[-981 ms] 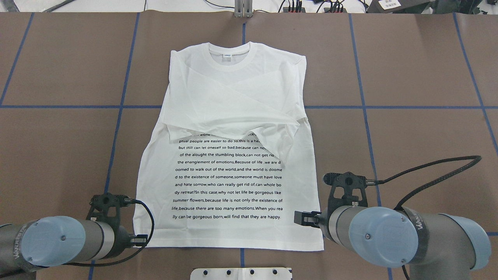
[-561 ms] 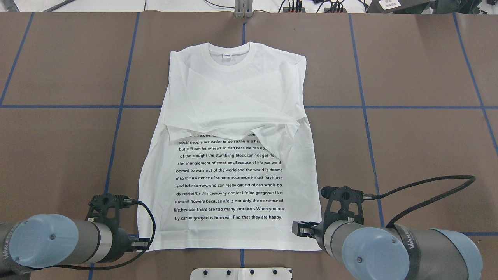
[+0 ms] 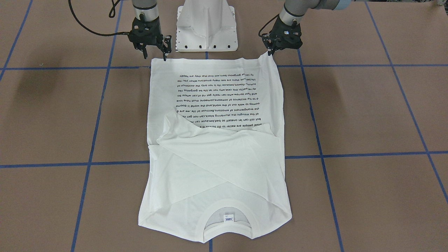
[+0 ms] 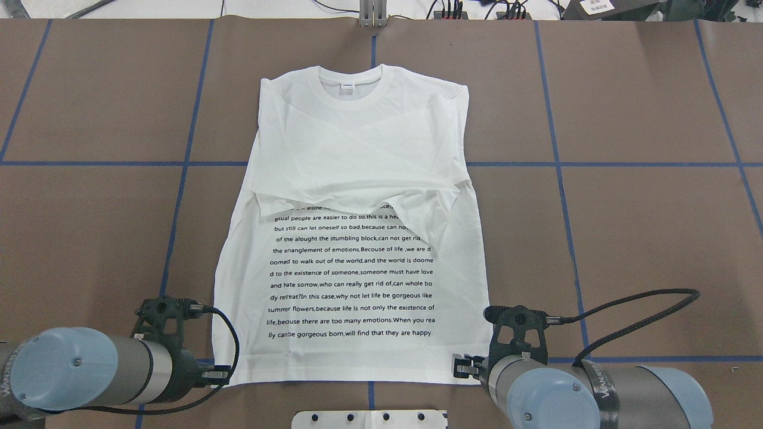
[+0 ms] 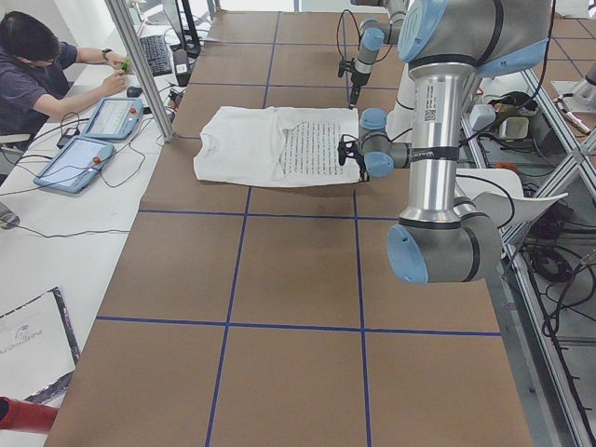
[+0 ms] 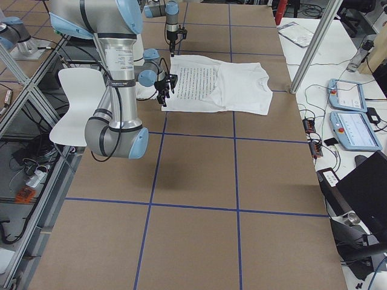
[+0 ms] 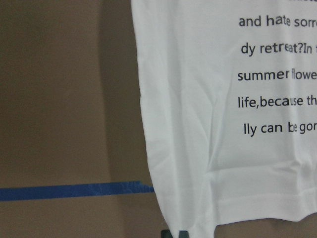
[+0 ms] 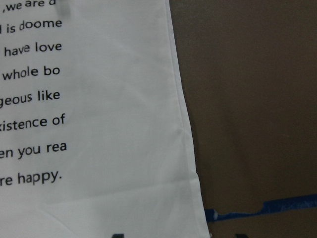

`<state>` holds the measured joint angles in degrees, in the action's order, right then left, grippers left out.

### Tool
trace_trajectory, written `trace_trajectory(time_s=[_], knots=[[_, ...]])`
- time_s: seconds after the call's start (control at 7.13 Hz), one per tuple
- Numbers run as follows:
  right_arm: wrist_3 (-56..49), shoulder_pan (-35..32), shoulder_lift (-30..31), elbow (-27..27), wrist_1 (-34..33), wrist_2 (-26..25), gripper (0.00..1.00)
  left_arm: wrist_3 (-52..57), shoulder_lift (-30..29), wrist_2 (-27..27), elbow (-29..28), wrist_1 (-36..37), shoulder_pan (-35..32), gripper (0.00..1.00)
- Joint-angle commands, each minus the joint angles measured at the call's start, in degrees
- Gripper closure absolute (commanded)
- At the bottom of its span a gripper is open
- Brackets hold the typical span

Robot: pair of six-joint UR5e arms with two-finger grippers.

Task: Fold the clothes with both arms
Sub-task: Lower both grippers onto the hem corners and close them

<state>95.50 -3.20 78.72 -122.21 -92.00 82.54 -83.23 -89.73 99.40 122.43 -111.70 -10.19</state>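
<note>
Brown table (image 4: 644, 101) gridded with blue tape (image 4: 626, 164), a white pedestal base (image 3: 206, 24) on it, a person (image 5: 28, 79) seated alongside.

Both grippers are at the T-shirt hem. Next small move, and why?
Probably close the right gripper on its hem corner. It stands open over that corner of the T-shirt, which lies flat there, while the left gripper looks shut on the other corner, tented upward. Both need a grip before the hem can lift toward the collar.
</note>
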Motion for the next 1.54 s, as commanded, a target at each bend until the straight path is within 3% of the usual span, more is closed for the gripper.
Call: trace_trajectory(time_s=[0.0, 0.42, 1.12, 1.4], knots=[[-0.05, 0.73, -0.05, 1.88, -0.02, -0.01, 0.23, 0.00, -0.18, 0.00, 0.01, -0.01, 0.00, 1.00], [-0.05, 1.17, -0.05, 2.50, -0.02, -0.01, 0.30, 0.00, -0.18, 0.00, 0.01, -0.01, 0.00, 1.00], [-0.05, 1.79, -0.32, 3.55, 0.07, -0.09, 0.30, 0.00, -0.09, 0.00, 0.27, -0.01, 0.00, 1.00], [-0.05, 1.79, -0.58, 3.65, 0.07, -0.01, 0.51, 0.00, -0.09, 0.00, 0.44, -0.01, 0.00, 1.00]])
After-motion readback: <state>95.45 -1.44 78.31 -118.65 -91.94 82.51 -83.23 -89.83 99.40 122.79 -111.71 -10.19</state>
